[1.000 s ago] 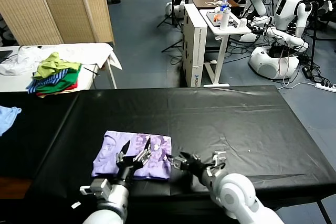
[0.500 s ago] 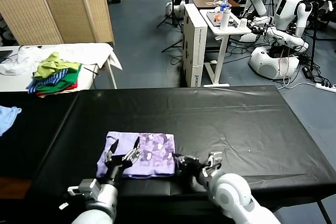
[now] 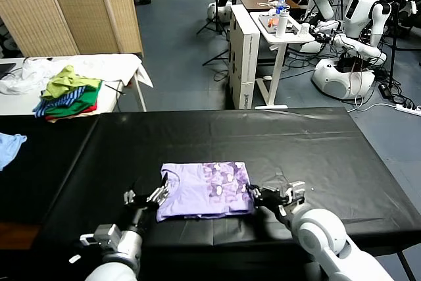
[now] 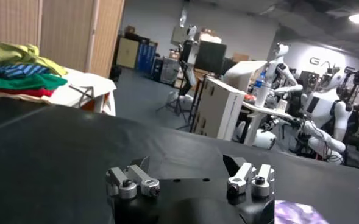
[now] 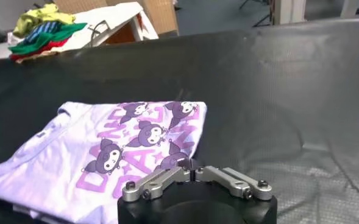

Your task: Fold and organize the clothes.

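Note:
The clothes are one pale lavender T-shirt, lying folded and flat on the black table near its front edge. Its purple cartoon print faces up. My right gripper is at the middle of the shirt's right edge. In the right wrist view its fingertips meet on the fabric's edge, shut on it. My left gripper stands open at the middle of the shirt's left edge, holding nothing. In the left wrist view only a corner of the shirt shows.
A green, striped and red heap of garments lies on a white side table at the back left. A light blue garment lies at the left edge. A white cart and other robots stand beyond the table.
The right gripper has shut on the shirt's edge and moved right, and the shirt has slid right with it. The left gripper stayed open and drew back off the shirt.

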Available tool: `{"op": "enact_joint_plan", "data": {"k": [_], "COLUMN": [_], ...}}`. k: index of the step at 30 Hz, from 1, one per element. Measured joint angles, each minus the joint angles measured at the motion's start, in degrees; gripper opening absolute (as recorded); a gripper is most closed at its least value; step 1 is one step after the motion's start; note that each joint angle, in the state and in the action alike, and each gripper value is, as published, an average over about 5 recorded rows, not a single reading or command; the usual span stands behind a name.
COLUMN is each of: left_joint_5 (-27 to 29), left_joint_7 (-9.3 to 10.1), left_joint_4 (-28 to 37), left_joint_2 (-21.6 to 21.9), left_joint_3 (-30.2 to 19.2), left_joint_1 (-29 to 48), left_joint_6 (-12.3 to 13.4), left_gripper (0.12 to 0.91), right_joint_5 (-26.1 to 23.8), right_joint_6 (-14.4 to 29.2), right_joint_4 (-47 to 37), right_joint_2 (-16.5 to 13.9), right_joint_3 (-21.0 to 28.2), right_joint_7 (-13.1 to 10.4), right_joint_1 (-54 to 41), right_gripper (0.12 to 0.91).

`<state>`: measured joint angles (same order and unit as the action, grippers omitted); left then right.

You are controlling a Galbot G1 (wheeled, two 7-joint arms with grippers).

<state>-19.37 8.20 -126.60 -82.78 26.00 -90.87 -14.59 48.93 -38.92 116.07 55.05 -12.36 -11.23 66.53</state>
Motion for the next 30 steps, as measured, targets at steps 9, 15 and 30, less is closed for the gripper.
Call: {"op": "enact_joint_plan", "data": {"k": [9,15,30], "left_joint_5": [0.3,-0.6,-1.5], "left_joint_7": [-0.28,0.01,2.38], "left_joint_4": [0.3,-0.3,-8.1], "left_joint_2": [1.8,4.1,11.9], "left_joint_3": [0.1,0.9,5.6], "left_joint_1": [-1.4,-3.8,-17.6], "left_joint_6": [3.8,5.8,4.7], "left_gripper": [0.907,0.907,0.907], "right_joint_5": [-1.4,-8.0,-18.1], "right_joint_6": [0.2,6.9,24.5], "right_joint_4": [3.5,5.6,7.9], "right_joint_2": [-3.8,-5.7,-5.3], "right_joint_3": [-3.0,-6.1,-17.6], "right_joint_7": [0.6,2.4,5.1], "right_joint_1": [2.2,4.8,20.1], "right_gripper": [0.800,0.905,0.907]}}
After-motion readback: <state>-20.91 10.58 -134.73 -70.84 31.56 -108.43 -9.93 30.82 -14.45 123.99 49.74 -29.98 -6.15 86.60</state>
